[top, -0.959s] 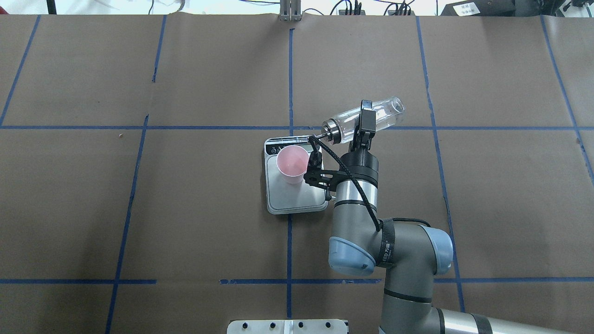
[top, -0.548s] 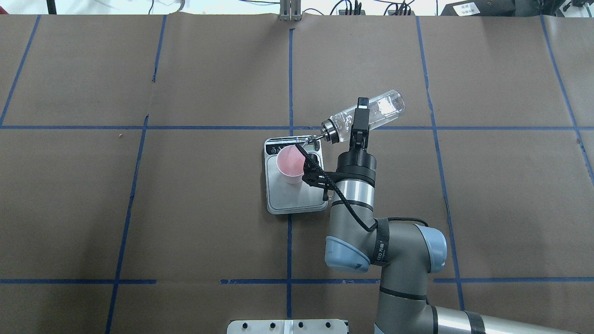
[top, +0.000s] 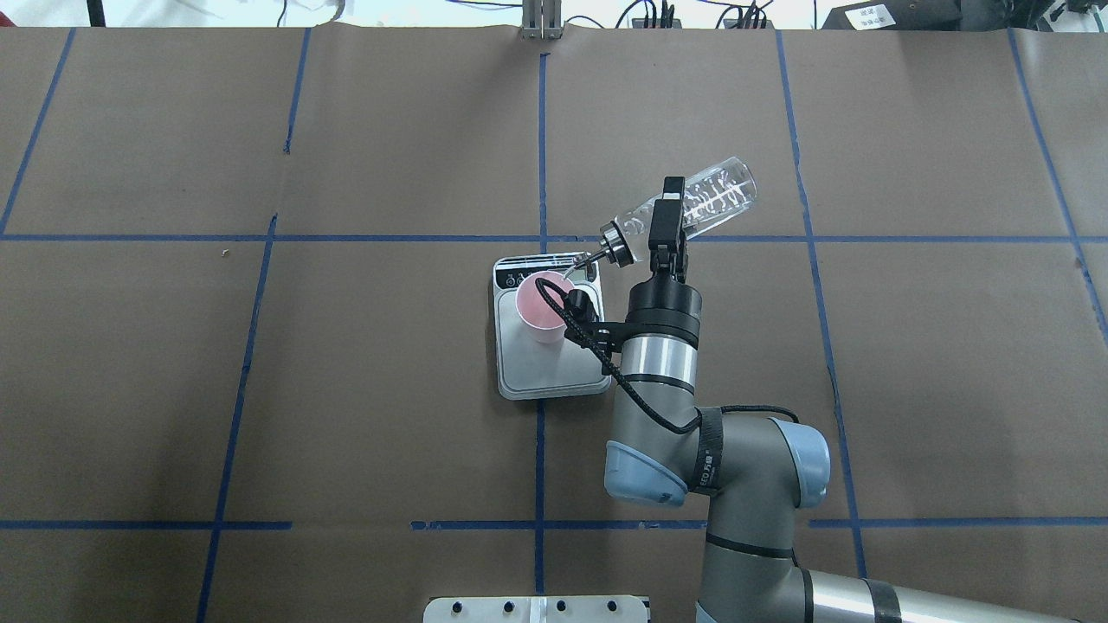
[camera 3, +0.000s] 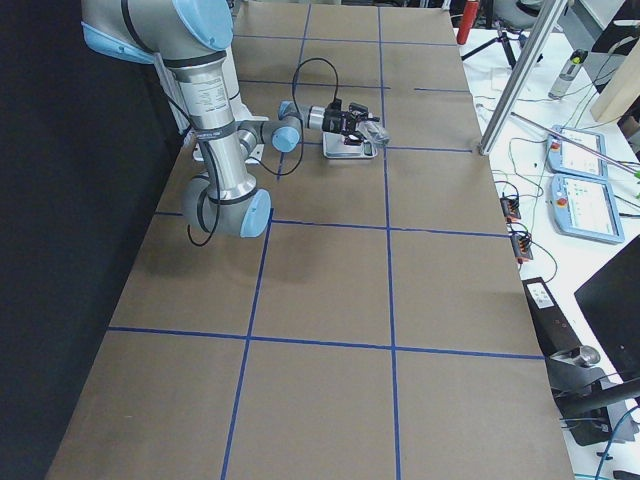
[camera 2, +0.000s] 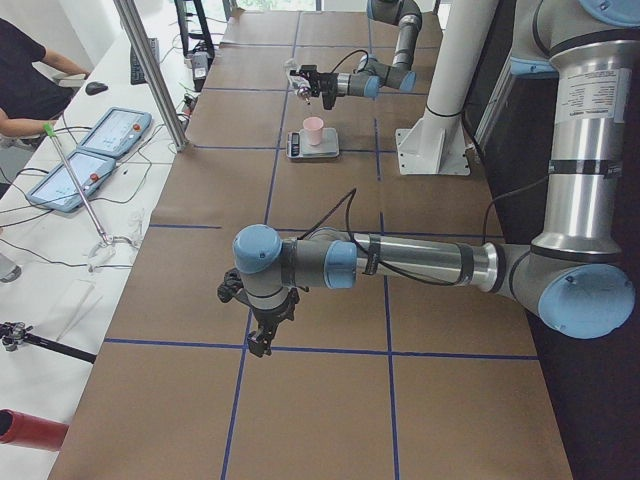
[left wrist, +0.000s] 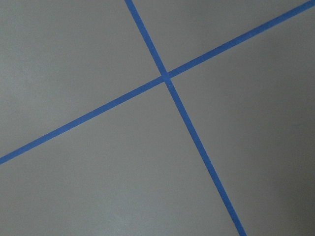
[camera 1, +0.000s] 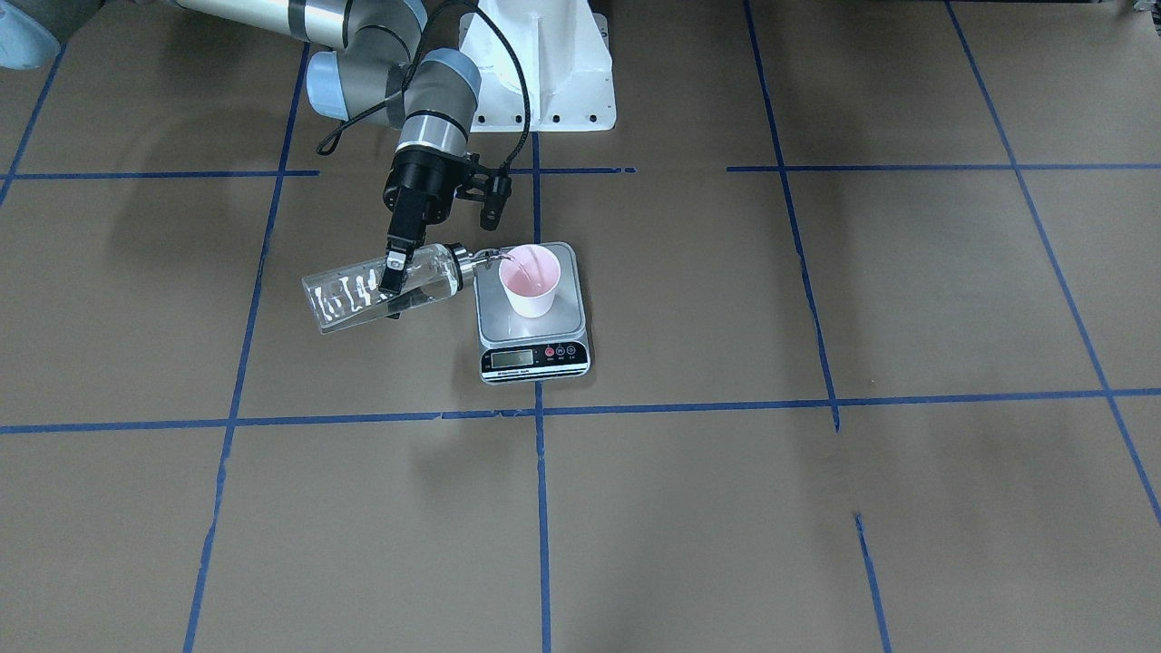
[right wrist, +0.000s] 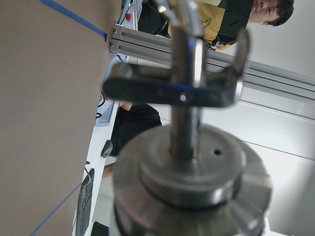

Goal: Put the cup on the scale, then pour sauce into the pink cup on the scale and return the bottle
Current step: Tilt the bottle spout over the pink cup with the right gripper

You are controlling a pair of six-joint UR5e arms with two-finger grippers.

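Now tips the bottle (top: 710, 197) steeper than a second ago, clamped mid-body in the right gripper (top: 671, 216), at 2 o'clock of the cup (top: 545, 303) upright on the scale (top: 554, 372); sends a thin thread of sauce (camera 1: 434, 275) inside. Pouring begun. Open table (top: 909, 346) from 12 through 5 o'clock for withdrawal; spout (top: 594, 256) just at cup rim. Opening of left gripper (camera 2: 262, 335): cannot tell.
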